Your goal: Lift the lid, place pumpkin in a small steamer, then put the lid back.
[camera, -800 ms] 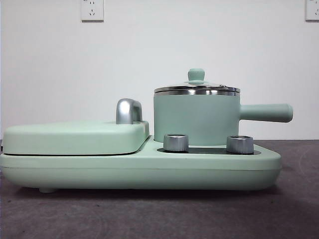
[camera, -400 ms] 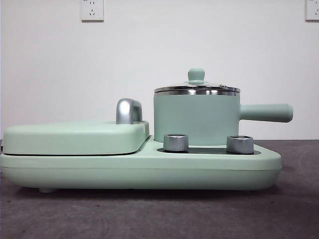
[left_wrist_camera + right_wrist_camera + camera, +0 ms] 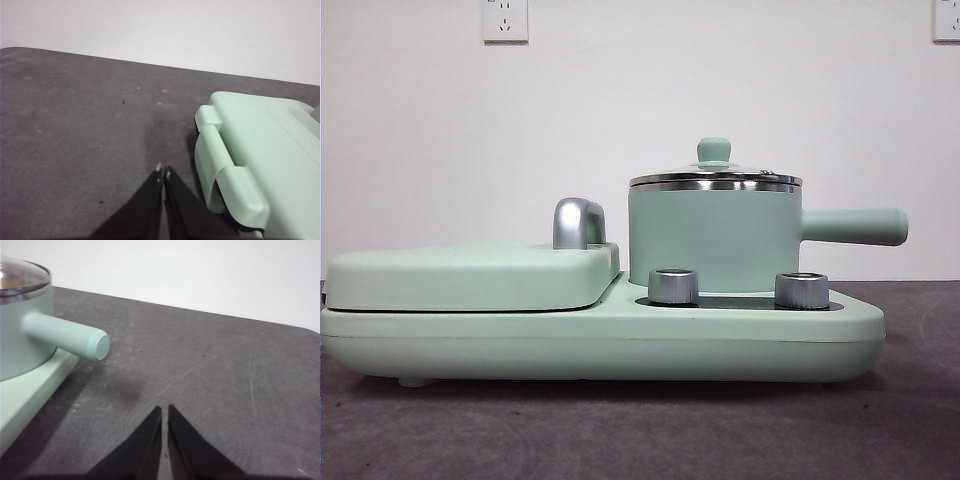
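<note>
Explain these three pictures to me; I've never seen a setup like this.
It is a two-armed robot at a table. The front view looks level across the table at a mint-green cooker. A steamer stands on it, with its glass lid on. Beside it lies a flat griddle cover. The other two pictures come from cameras on the wrists. The left gripper hangs shut above bare table, next to the cooker's griddle end. The right gripper hangs shut off the steamer's handle. Neither holds anything. No pumpkin shows in any picture.
</note>
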